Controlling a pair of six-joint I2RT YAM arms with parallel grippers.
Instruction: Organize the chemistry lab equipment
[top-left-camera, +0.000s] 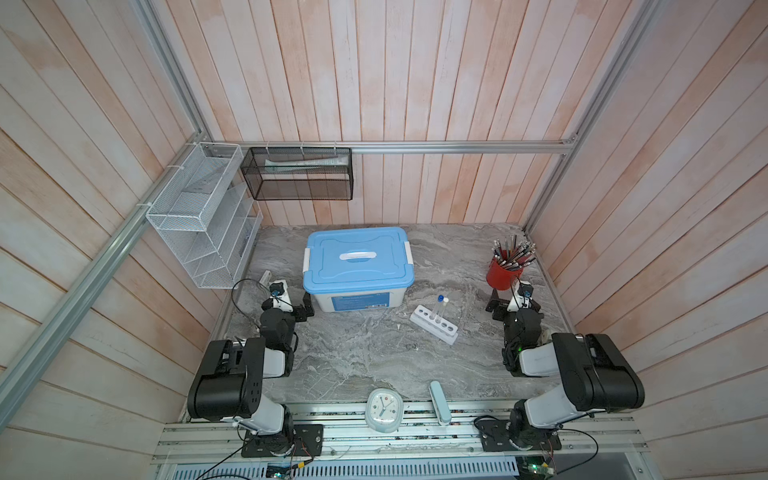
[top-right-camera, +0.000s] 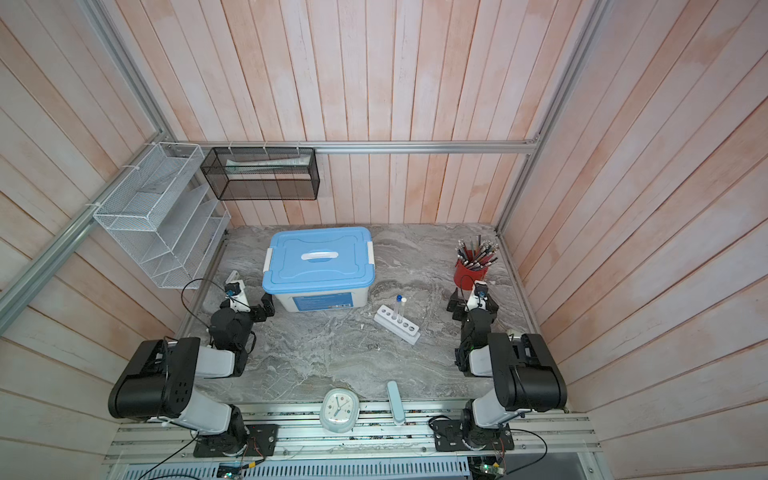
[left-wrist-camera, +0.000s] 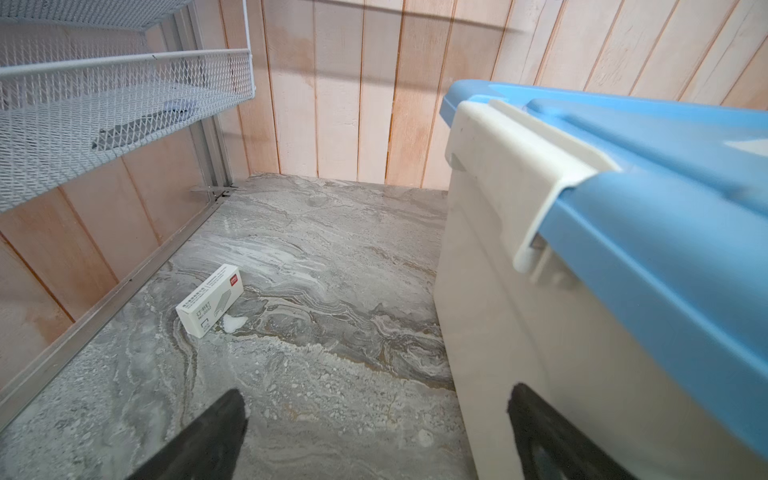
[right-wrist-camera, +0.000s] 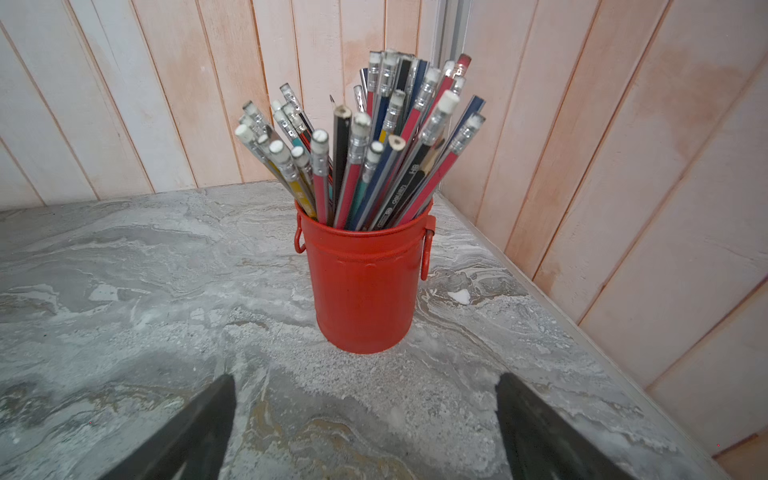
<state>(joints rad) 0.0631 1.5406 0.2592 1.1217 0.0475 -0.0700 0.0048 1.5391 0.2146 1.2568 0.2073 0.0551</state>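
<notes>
A white six-hole rack lies at an angle on the marble table, right of centre in both top views. Two thin clear tubes stand upright in it, one with a blue cap and one with a white cap. My left gripper is open and empty, low beside the storage box's left wall. My right gripper is open and empty, just in front of the red cup, to the right of the rack.
A blue-lidded storage box stands shut at the back centre. A red cup of pencils sits back right. A round clock and a pale case lie at the front edge. A small staple box lies under the white mesh shelf.
</notes>
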